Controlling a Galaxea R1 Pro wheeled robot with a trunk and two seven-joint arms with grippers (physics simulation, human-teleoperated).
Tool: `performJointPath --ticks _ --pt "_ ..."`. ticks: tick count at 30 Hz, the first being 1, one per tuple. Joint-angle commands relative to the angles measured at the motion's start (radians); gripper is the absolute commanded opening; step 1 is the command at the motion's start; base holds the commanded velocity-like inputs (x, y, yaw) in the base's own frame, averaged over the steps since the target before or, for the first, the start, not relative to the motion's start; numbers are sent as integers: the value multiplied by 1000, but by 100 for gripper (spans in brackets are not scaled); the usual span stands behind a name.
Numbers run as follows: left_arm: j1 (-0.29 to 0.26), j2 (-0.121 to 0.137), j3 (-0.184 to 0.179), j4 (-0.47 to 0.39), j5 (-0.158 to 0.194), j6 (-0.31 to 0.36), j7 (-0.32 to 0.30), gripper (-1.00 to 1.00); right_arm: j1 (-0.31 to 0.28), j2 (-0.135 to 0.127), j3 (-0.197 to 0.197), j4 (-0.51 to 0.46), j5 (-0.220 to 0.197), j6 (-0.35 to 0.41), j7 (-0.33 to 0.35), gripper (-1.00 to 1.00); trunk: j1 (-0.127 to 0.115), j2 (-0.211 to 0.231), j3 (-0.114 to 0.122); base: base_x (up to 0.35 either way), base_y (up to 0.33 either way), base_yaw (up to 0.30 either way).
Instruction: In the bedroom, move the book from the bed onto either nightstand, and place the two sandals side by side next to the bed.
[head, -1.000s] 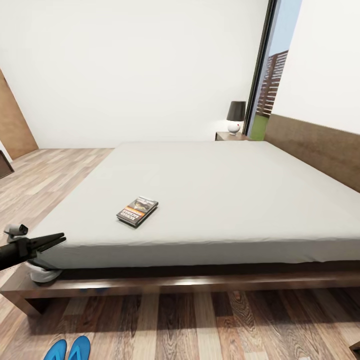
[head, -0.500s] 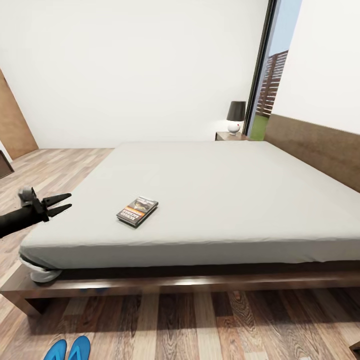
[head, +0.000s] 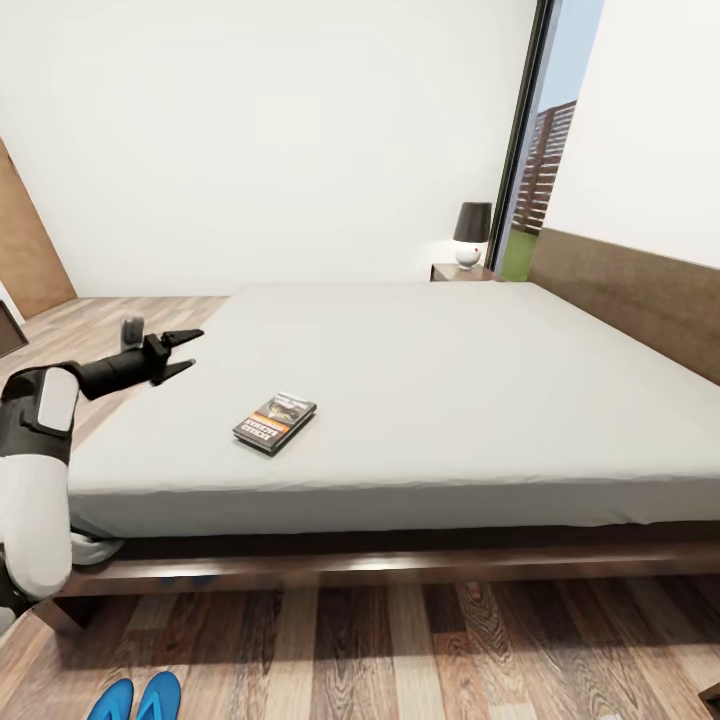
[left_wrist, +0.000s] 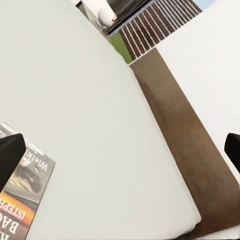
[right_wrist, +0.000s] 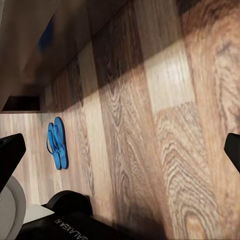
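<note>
The book (head: 275, 421) lies flat on the bed's grey mattress (head: 450, 380), near its front left part. My left gripper (head: 188, 351) hovers open over the mattress's left edge, a short way left of and beyond the book. In the left wrist view the book (left_wrist: 24, 192) sits by one fingertip (left_wrist: 10, 156) of the left gripper (left_wrist: 120, 150). The two sandals (head: 135, 698) lie side by side on the floor in front of the bed. The right wrist view shows the sandals (right_wrist: 57, 142) too, beyond my open right gripper (right_wrist: 120, 147). A nightstand (head: 460, 271) stands at the bed's far side.
A black-shaded lamp (head: 472, 233) stands on the nightstand beside a tall window (head: 535, 170). The dark wooden bed frame (head: 300, 572) juts out past the mattress near the floor. The headboard (head: 630, 290) runs along the right. A brown door (head: 25, 250) is at the far left.
My left arm has risen from beside the bed's front left corner and reached forward over the mattress's left edge. The book and the sandals have not moved.
</note>
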Motion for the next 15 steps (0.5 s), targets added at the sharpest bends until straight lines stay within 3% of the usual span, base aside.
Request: performJointPath --ticks 1,8,15 --pt "-17 -10 2 18 -6 2 25 100 -1 0 7 3 -11 11 6 100 0 0 -1 0 0 0" --pt "-89 -51 3 122 -6 -4 223 100 -1 1 8 3 -12 15 7 100 0 0 -1 0 0 0" --pt "-118 -100 -4 156 -9 -5 342 100 2 0 7 3 -14 12 7 100 0 0 -1 0 0 0"
